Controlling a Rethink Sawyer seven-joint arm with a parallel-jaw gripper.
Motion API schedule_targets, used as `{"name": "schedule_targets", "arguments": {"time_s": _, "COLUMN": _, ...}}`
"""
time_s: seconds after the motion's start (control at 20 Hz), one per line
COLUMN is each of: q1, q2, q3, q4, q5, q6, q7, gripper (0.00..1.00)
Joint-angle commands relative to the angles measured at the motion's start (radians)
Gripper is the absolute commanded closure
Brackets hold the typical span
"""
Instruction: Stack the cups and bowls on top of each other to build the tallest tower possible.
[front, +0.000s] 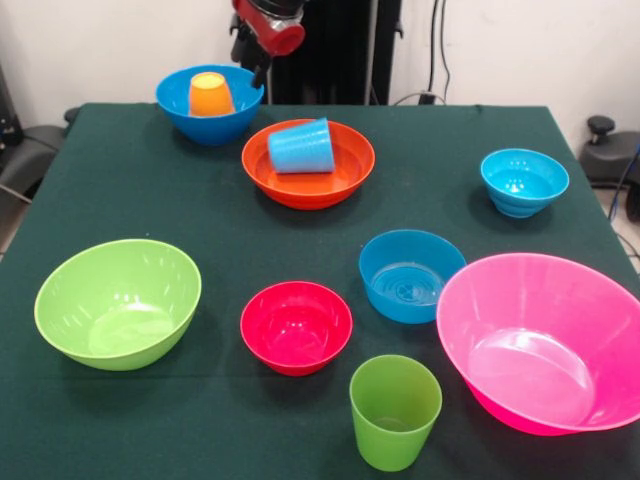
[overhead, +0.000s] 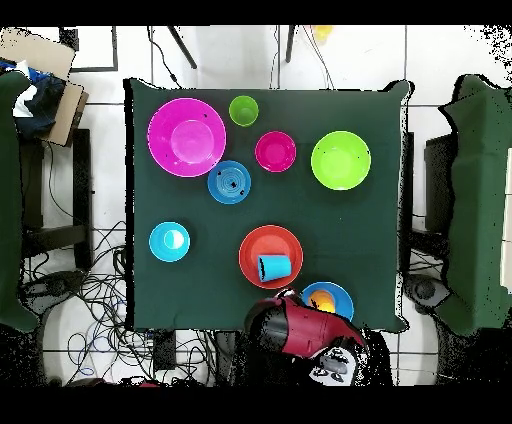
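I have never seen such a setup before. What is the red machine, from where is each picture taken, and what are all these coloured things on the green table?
The red machine is a robot arm; its gripper is not clearly visible, and it seems to hold nothing. One picture looks across the table toward the robot; the other looks straight down.

On the table are plastic bowls and cups. An orange cup stands upside down in a blue bowl. A light blue cup lies on its side in an orange bowl. Standing alone: lime green bowl, red bowl, medium blue bowl, turquoise bowl, pink bowl, green cup.
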Motion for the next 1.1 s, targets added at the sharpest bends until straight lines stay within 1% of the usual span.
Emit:
{"name": "schedule_targets", "arguments": {"time_s": 0.05, "q1": -0.016, "q2": 0.009, "q3": 0.057, "q4": -0.107, "q5": -0.061, "q6": 0.095, "q7": -0.058, "gripper": 0.00}}
{"name": "schedule_targets", "arguments": {"time_s": 0.3, "q1": -0.036, "q2": 0.028, "q3": 0.060, "q4": -0.101, "q5": -0.088, "q6": 0.051, "q7": -0.048, "gripper": 0.00}}
{"name": "schedule_targets", "arguments": {"time_s": 0.6, "q1": -0.054, "q2": 0.025, "q3": 0.067, "q4": -0.071, "q5": -0.116, "q6": 0.025, "q7": -0.033, "gripper": 0.00}}
{"name": "schedule_targets", "arguments": {"time_s": 0.9, "q1": -0.084, "q2": 0.039, "q3": 0.058, "q4": -0.037, "q5": -0.163, "q6": -0.043, "q7": -0.018, "gripper": 0.00}}
{"name": "schedule_targets", "arguments": {"time_s": 1.1, "q1": -0.099, "q2": 0.067, "q3": 0.045, "q4": -0.029, "q5": -0.199, "q6": -0.102, "q7": 0.002, "gripper": 0.00}}
